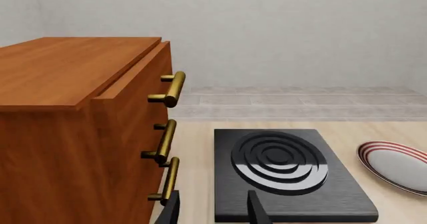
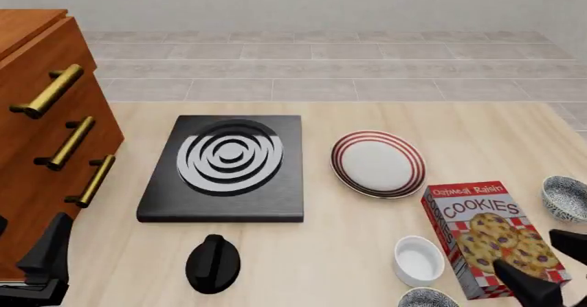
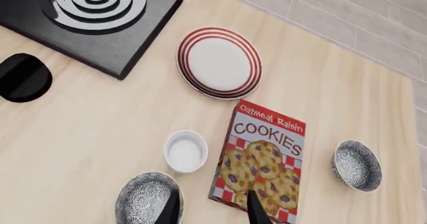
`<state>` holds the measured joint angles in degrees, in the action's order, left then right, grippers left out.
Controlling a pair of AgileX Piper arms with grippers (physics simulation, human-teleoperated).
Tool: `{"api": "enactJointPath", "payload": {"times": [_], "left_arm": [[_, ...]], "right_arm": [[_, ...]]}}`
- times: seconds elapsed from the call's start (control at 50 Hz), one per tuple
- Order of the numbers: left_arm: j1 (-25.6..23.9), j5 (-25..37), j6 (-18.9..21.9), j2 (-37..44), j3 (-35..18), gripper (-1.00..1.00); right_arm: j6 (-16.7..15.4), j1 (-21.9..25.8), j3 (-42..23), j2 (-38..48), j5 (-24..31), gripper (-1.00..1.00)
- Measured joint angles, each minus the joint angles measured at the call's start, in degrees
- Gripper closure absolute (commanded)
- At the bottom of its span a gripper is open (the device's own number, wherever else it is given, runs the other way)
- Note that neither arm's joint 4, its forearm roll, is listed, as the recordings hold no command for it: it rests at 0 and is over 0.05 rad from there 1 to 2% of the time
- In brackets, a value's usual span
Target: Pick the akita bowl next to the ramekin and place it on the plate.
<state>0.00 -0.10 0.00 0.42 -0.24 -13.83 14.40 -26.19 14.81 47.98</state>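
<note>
The akita bowl [image 3: 148, 200], grey-speckled inside, sits on the table right beside the white ramekin [image 3: 185, 150]; in the front view the bowl [image 2: 428, 298] is cut off by the near edge, just in front of the ramekin [image 2: 418, 260]. The red-ringed plate [image 2: 378, 163] lies farther back, also in the right wrist view [image 3: 219, 62]. My right gripper [image 3: 213, 206] hovers open above the bowl and the cookie box, holding nothing. My left gripper [image 1: 213, 209] is open and empty near the cabinet, at the front view's lower left [image 2: 32, 255].
A cookie box [image 2: 491, 238] lies right of the ramekin, with a twin speckled bowl [image 2: 564, 198] beyond it. A black slab with white rings [image 2: 225, 168] and a black knob [image 2: 213, 264] sit centre-left. A wooden drawer cabinet [image 2: 41, 135] stands at the left.
</note>
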Motion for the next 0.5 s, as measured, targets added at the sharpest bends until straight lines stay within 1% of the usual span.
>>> {"api": "enactJointPath", "payload": {"times": [0.22, 0.5], "left_arm": [[0.0, 0.0, 0.0, 0.0, 0.0, -1.00], [0.0, 0.0, 0.0, 0.0, 0.0, -1.00]], "right_arm": [[-0.3, -0.1, 0.4, -0.4, 2.2, -1.00], [0.4, 0.6, 1.2, -0.6, 4.1, -1.00]]}}
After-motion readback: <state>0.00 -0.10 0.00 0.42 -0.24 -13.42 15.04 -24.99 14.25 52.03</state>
